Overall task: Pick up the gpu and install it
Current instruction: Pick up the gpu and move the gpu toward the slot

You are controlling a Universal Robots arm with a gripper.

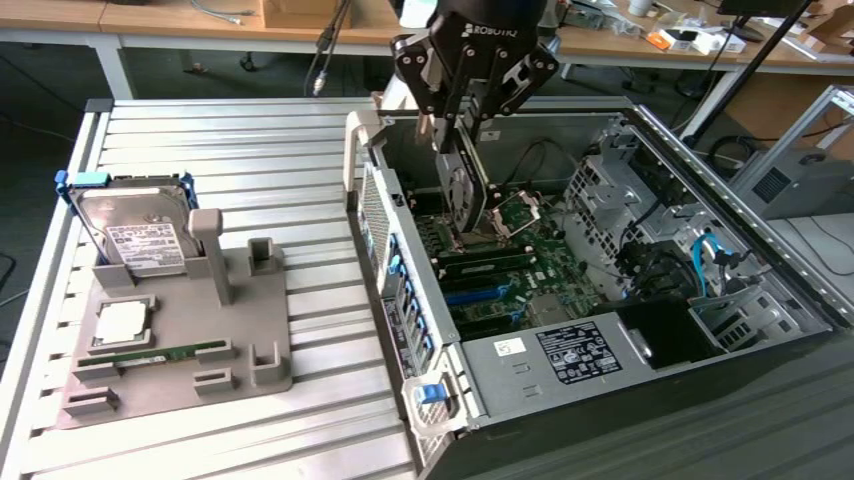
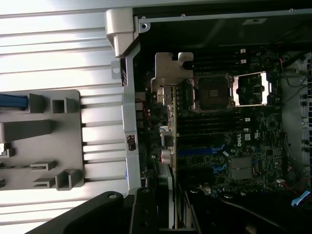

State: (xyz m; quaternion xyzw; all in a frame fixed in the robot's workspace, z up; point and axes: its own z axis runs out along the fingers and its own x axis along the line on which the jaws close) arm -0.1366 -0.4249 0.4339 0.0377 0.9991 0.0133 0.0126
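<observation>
The Robotiq-marked pincer point(image 1: 458, 138) clasps the gpu point(image 1: 463, 195) upright above a motherboard point(image 2: 253, 131) seemingly lettered Dell

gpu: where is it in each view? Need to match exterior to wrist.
Exterior view: gpu upper centre, held edge-on in the tool, inside the open case, over the motherboard.
Wrist view: gpu edge-on over the motherboard, its pale bracket close to the case wall.
Shared landmark: grey parts holder, outside the case.
</observation>
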